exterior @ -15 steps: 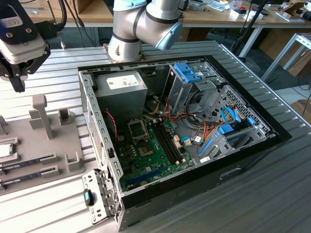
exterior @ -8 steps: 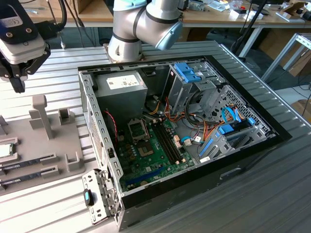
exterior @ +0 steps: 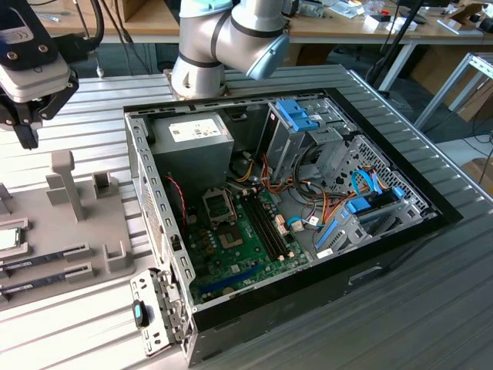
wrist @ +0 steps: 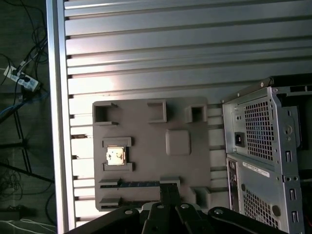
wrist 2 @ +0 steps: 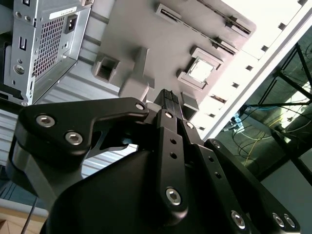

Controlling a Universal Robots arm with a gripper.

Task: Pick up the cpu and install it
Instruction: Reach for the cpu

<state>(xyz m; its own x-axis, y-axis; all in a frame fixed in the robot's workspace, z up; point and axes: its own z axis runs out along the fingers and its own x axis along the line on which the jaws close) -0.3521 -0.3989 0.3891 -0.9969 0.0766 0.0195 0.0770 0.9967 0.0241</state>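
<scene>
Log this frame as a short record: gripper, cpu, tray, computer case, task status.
gripper: shut, holding nothing, above the grey tray
cpu: lying flat in its holder on the tray, apart from the gripper
memory sticks: two, in tray slots
computer case: open, motherboard exposed
task status: cpu not yet picked up

ribbed metal table (exterior: pixel 431 308), wooden workbench (exterior: pixel 331 32) behind, cables (wrist: pixel 12 105) on floor
</scene>
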